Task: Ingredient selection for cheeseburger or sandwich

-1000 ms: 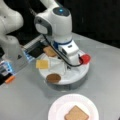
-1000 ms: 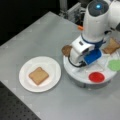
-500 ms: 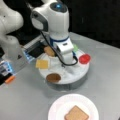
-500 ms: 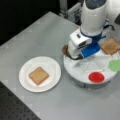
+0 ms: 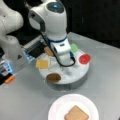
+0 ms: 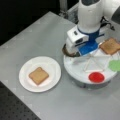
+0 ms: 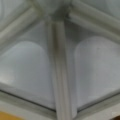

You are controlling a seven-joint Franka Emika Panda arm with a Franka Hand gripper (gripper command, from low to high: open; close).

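The ingredients lie on a white sectioned tray [image 5: 75, 75]: a yellow cheese square [image 5: 42, 64], a dark brown patty [image 5: 53, 77], a red disc [image 5: 85, 59], a green leaf [image 5: 74, 47] and a toast square [image 6: 110, 46]. Another toast square [image 6: 38, 75] lies alone on the white paper plate [image 6: 51, 65]. My gripper [image 5: 65, 64] hangs low over the tray's middle, between the cheese and the red disc, with its fingers hidden behind the hand. The wrist view shows only the tray's dividers [image 7: 58, 75] close below, with a yellow sliver of cheese [image 7: 10, 117] in the bottom left corner.
The arm's white base [image 5: 12, 47] stands at a front view's left, with a small orange object [image 5: 10, 79] beside it. The grey table [image 6: 37, 32] spreads around the plate and tray, and a dark perforated surface [image 6: 15, 110] lies beyond its edge.
The hand has slid across the tray toward the patty's side and still sits low over the dividers. The food pieces and the plate have not moved.
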